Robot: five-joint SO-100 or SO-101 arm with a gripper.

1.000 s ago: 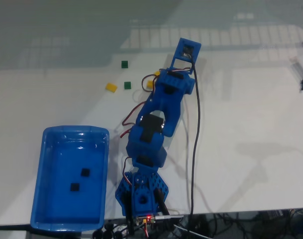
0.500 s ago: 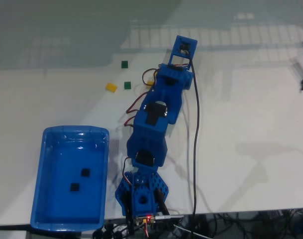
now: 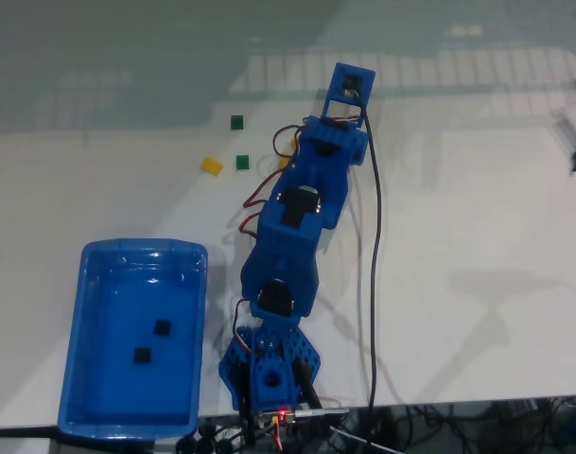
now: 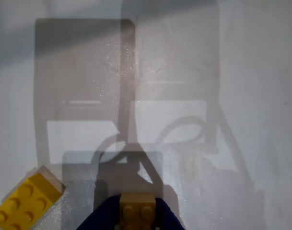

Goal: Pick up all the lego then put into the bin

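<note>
In the wrist view my gripper [image 4: 137,207] comes in from the bottom edge, its blue fingers [image 4: 101,219] shut on a tan lego brick [image 4: 137,213] just above the white table. A yellow lego [image 4: 23,201] lies at the lower left of it. In the fixed view the blue arm [image 3: 302,213] reaches toward the back, and its wrist [image 3: 349,87] hides the gripper. A sliver of yellow lego [image 3: 285,162] shows at the arm's left edge. A yellow lego [image 3: 211,165] and two dark green lego [image 3: 242,162] [image 3: 236,122] lie further left. The blue bin [image 3: 144,245] holds two black lego [image 3: 161,327] [image 3: 143,356].
A black cable [image 3: 372,284] runs along the arm's right side to the table's front edge, where wires [image 3: 439,421] lie. The arm's base [image 3: 269,374] stands right of the bin. The arm's shadow [image 4: 131,91] falls on the table ahead of the gripper.
The arm has lowered the gripper a little. The loose lego and the bin have not moved.
</note>
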